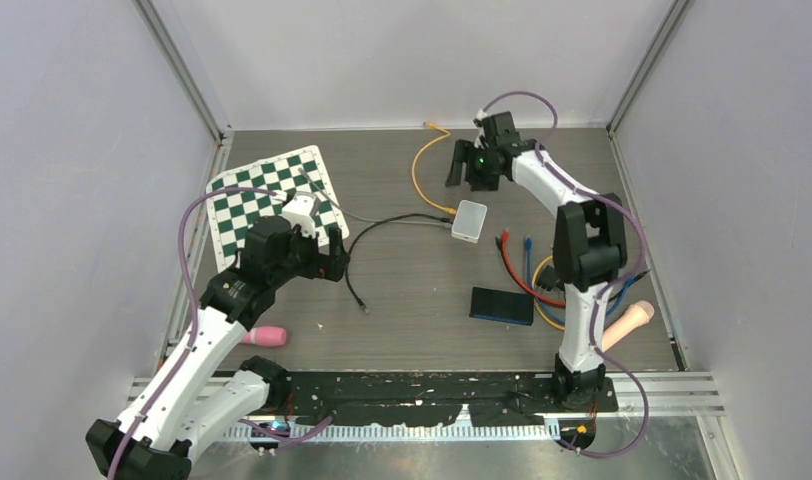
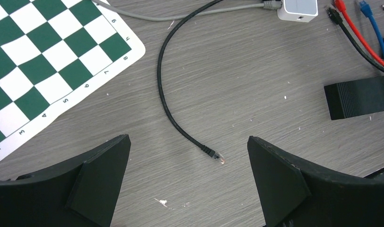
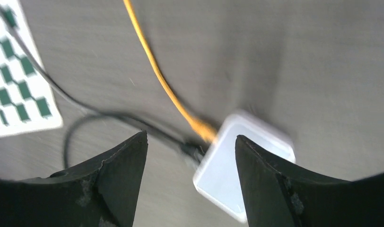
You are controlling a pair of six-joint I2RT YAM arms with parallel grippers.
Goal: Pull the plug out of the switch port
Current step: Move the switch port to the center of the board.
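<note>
Top view, 8 o'clock, nearest: left gripper [image 2: 188, 142] spread wide, holding nothing, parked over bare table [image 1: 412, 300], loose end of black cable [image 2: 159, 80] lying under it. Further out at 1 o'clock: white switch [image 1: 469, 220], taking yellow plug [image 3: 204, 128], black plug [image 3: 192, 151] and grey cable [image 2: 270, 4] all on its 9 o'clock side, so task's plug reads as seated, not yet pulled; cannot tell which of them is meant. Just beyond, 12 o'clock of switch: right gripper [image 3: 191, 137], jaws apart, nothing between, hanging above switch; wrist view blurred.

Risks from here:
- grabbing wrong plug, with three crowded side by side
- dragging or flipping light, unanchored switch on the pull, left gripper well apart and not bracing it
- pinching cable instead of plug body and slipping off
- leaving latch tab unpressed and jamming

Containers: none in view
</note>
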